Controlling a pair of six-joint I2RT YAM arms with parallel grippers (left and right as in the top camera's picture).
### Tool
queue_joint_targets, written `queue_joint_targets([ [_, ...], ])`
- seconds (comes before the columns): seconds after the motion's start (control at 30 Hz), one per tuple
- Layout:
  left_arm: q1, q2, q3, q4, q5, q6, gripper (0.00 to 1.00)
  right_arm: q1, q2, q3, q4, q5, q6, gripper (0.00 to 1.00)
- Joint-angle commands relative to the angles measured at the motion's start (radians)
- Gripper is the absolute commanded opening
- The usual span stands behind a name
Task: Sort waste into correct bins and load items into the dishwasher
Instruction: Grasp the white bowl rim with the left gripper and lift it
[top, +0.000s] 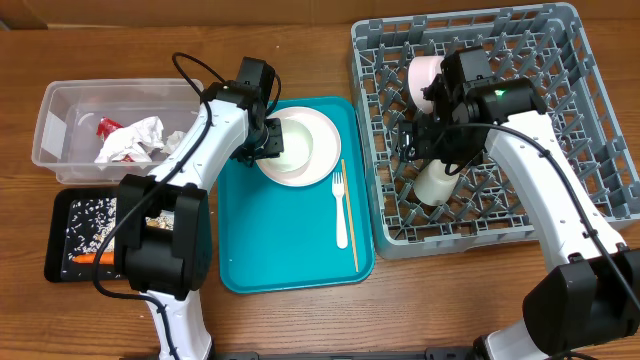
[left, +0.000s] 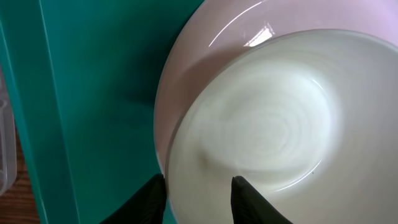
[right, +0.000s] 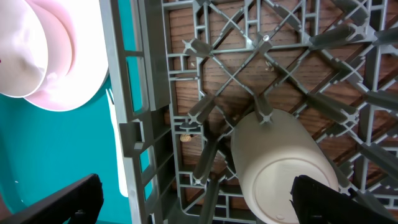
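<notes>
My left tool (left: 199, 186) sits astride the rim of the white round bowl (left: 273, 118), fingers apart, one inside and one outside, nothing clamped. The bowl rests on the white round plate (left: 186, 68) on the flat teal tray (left: 93, 93). My right tool (right: 196, 183) is spread wide over the grey plastic dish rack (right: 137, 74), above the small white cup (right: 280, 168) lying on its side among the pegs.

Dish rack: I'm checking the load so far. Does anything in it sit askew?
Yes: the small white cup lies tipped on its side among the pegs of the dish rack, rather than standing upright.
</notes>
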Motion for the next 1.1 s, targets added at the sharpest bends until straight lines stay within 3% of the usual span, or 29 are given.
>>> queue_joint_targets([
  [0.0,-0.002,0.016,-0.014,0.005,-0.021,-0.014,0.36,0.002,-0.036,0.023,0.006,-0.008,0.003,1.00],
  [0.2,-0.002,0.016,-0.050,0.043,-0.021,-0.015,0.34,0.002,-0.036,0.023,0.012,-0.008,0.003,1.00],
  [0.4,-0.002,0.016,-0.029,0.039,-0.021,-0.014,0.08,0.002,-0.036,0.023,0.016,-0.009,-0.004,1.00],
  [0.5,-0.002,0.010,0.016,0.008,-0.026,-0.010,0.04,0.002,-0.036,0.023,0.016,-0.009,-0.004,1.00],
  [0.73,-0.002,0.004,0.222,-0.142,-0.018,0.005,0.04,0.002,-0.037,0.025,0.028,-0.034,-0.005,1.00],
  [0.9,0.003,0.004,0.379,-0.290,0.068,0.069,0.04,-0.011,-0.050,0.070,0.005,-0.093,-0.020,1.00],
  [1.07,0.007,0.003,0.472,-0.405,0.253,0.127,0.04,-0.056,-0.090,0.095,-0.002,-0.422,-0.178,1.00],
])
